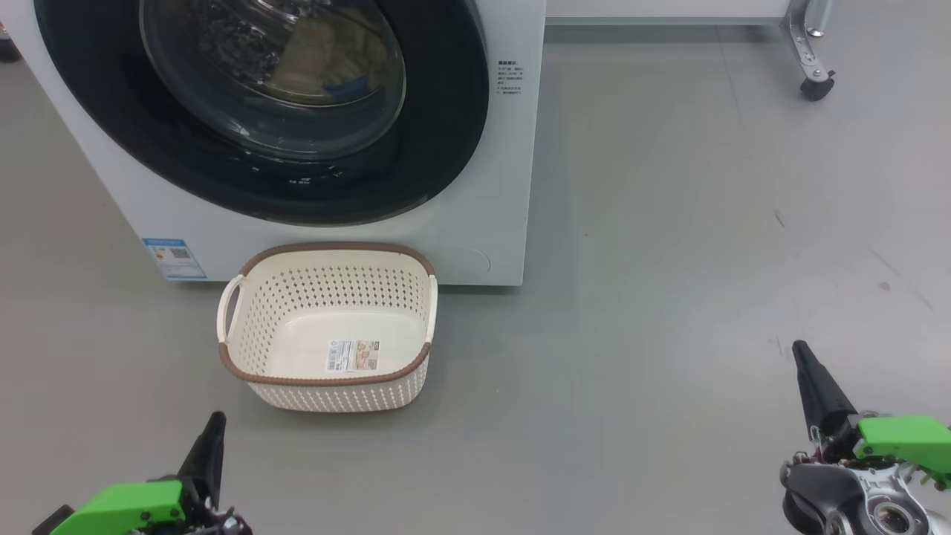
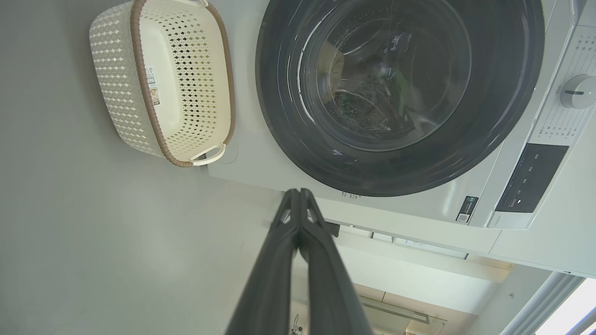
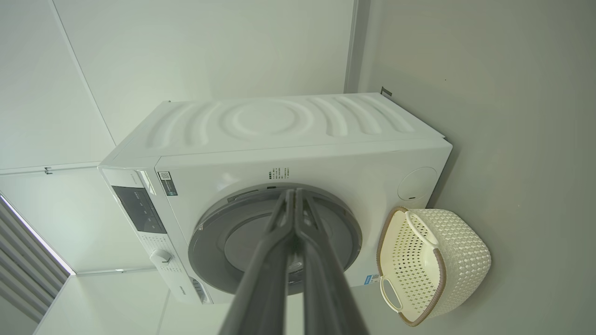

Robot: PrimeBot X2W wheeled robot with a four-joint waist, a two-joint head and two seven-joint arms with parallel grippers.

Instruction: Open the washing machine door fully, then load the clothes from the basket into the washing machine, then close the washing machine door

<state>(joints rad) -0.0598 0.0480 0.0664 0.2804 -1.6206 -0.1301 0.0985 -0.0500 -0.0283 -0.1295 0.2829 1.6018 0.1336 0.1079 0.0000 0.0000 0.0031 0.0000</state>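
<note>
- Count: one big white front-loading washing machine (image 1: 513, 186), one round door with wide glossy black rim and bulging clear glass (image 1: 438, 148), one small cream perforated plastic basket with brown woven-look rim (image 1: 327, 249), one small bundle of pale yellow clothes with a blue bit (image 1: 327, 59), and two grippers.
- Basket has two white handles, left one (image 1: 229, 308) and right one (image 1: 432, 308), plus one paper label (image 1: 354, 354) on its bottom.
- Machine has one small blue sticker (image 1: 173, 258) low on the front, one white knob (image 2: 577, 91) and one dark control panel (image 2: 531, 177).
- Surface is a smooth grey floor (image 1: 669, 297) with a few faint scuffs. Room has plain white wall panels (image 3: 209, 46) behind the machine. One metal leg with a black caster (image 1: 816, 88) stands at far right, well apart from the machine.
- Door sits shut, flush with the machine front.
- Clothes lie inside the drum, seen through the glass, blurred by reflections.
- Basket stands upright on the floor, just in front of the machine, below the door.
- Left gripper (image 1: 215, 423) is at lower left, near the basket's front corner and apart from it, its dark fingers pressed together.
- Right gripper (image 1: 802, 353) is at lower right, well apart from the basket, also with fingers pressed together.
</note>
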